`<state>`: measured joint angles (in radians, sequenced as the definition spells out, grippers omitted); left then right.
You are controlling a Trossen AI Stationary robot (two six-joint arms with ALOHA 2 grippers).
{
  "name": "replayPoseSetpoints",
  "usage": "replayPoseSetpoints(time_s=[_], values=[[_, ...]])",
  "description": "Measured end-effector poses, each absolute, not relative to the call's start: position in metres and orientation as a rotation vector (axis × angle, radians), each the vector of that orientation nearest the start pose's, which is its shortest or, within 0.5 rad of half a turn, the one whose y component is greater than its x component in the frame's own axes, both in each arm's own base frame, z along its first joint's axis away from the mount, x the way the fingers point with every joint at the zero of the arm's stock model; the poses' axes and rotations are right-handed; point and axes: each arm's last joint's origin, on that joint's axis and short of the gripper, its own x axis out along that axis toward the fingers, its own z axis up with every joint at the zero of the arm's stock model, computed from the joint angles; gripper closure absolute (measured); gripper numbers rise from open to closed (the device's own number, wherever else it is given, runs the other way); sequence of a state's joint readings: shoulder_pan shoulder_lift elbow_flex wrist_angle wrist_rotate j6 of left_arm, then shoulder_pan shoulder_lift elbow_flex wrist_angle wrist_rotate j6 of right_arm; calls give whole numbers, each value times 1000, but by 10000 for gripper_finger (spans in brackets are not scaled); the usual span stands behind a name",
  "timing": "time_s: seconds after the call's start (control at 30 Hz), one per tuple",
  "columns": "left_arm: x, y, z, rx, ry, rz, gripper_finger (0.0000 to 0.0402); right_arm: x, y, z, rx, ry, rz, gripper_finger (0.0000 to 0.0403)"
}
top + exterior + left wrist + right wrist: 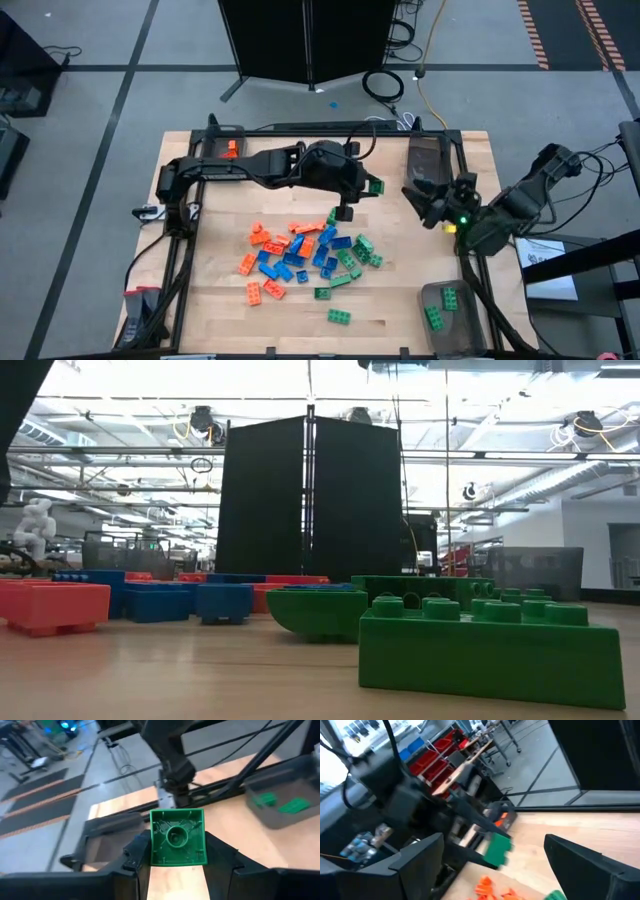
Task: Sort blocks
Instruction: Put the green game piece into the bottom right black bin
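High view shows the left gripper (pixel 372 187) clamped on a green block (pixel 177 837), held above the table (pixel 220 290) past the far edge of the block pile (pixel 305 255). Off to the right, the right gripper (pixel 432 205) hangs spread wide and empty near the far right bin (pixel 428 152).

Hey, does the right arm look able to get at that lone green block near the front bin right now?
Probably yes. The right gripper is open and empty, the lone green block lies apart from the pile with nothing over it, and the left gripper, holding its own green block, is well clear of it.
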<state>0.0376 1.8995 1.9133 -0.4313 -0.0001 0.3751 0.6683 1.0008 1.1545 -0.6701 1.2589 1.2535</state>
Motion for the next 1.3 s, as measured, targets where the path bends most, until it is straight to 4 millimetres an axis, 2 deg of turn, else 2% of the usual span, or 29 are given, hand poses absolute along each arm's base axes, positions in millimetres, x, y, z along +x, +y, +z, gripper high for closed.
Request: replayPoseSetpoints(time_s=[0.13,0.43,1.1,1.2,1.3], values=[[439,16,379,393,400,-14,276,164,82,390,782,-106,-655,62],[439,14,379,398,402,-2,276,187,68,378,838,26,-646,62],[439,7,379,418,406,16,276,206,45,370,883,161,-626,62],[439,7,380,418,403,16,276,211,43,367,890,189,-619,69],[439,6,379,419,411,12,276,215,42,364,895,206,-618,92]])
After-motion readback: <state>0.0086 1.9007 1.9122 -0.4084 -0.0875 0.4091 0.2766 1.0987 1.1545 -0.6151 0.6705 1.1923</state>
